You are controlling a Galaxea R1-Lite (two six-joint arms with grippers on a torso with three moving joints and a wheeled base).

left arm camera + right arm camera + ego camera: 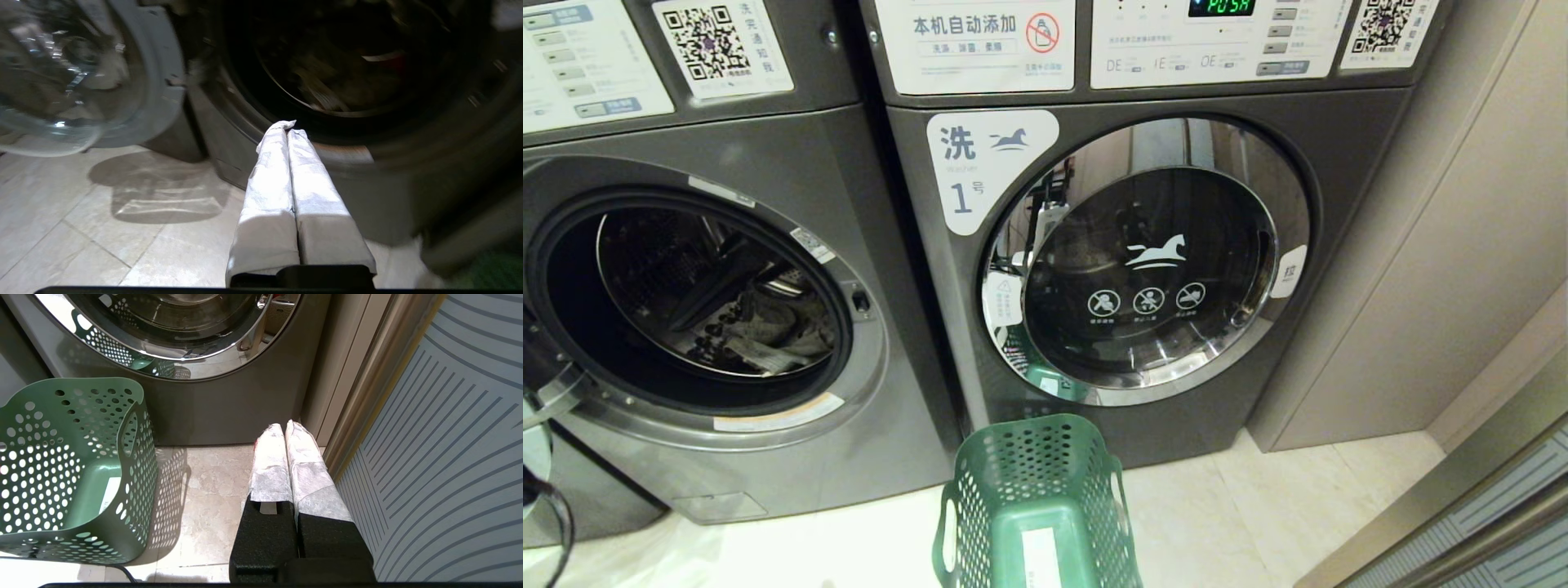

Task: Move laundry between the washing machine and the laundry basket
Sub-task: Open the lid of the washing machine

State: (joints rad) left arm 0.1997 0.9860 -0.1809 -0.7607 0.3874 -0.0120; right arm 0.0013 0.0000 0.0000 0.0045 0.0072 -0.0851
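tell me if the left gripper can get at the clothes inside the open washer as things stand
Probably yes. The washing machine has its door swung aside, and the left gripper, shut and empty, points at the open drum with nothing between it and the laundry. It must open first.

Green hole-dotted laundry basket (1037,498), dark grey washing machine (727,327), striped grey-blue panel (449,457).

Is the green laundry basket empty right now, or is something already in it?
Empty: the laundry basket shows only its bare floor and a white sticker inside.
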